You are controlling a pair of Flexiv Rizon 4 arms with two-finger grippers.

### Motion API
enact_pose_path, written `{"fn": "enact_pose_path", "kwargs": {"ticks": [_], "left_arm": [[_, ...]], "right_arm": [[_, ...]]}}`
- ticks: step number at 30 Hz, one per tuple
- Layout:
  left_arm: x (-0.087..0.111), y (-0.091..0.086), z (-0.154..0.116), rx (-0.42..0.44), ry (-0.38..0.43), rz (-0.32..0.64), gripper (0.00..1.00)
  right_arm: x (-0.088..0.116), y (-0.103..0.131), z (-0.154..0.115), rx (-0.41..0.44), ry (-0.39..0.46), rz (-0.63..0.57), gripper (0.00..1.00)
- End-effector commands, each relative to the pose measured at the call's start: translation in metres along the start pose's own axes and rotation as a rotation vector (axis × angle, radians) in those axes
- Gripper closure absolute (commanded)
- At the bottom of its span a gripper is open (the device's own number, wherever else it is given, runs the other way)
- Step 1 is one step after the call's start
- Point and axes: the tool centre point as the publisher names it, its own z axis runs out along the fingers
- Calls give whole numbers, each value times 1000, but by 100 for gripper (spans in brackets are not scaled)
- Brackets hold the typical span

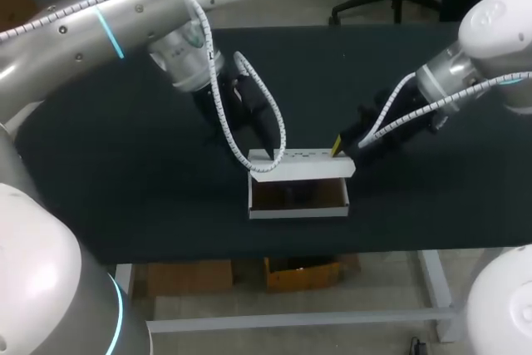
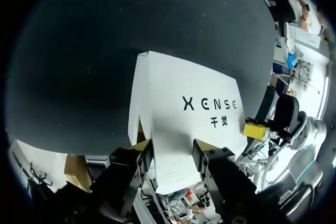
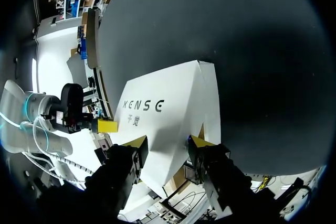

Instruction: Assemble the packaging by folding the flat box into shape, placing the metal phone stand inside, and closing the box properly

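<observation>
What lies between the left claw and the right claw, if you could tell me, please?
The white box lid lies there, spanning from the left claw to the right claw. The head view shows this best.

Left claw [image 2: 171, 148] and right claw [image 3: 169, 142] both spread, angled inward.

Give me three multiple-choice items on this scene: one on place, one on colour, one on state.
1. Where are the left end effector and right end effector?
A. At the lid
B. At the box's front wall
C. Away from the box

2. The outside of the box is:
A. Brown
B. White
C. Red

3. The box is:
A. A flat sheet
B. Shut
C. Folded, lid partly up

Answers:
1 A: each wrist view shows the lid right at its end effector.
2 B: walls and lid are white.
3 C: the head view shows the dark inside under the raised lid.
</observation>
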Motion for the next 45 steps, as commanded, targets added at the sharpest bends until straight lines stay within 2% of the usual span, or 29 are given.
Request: {"fn": "enact_pose_path", "kwargs": {"ticks": [1,45], "left_arm": [[7,-5,1,-17,-7,-2,51],[8,-9,-6,-77,-24,-40,50]], "right_arm": [[3,4,0,12,5,1,52],[13,14,-6,22,16,13,51]]}}
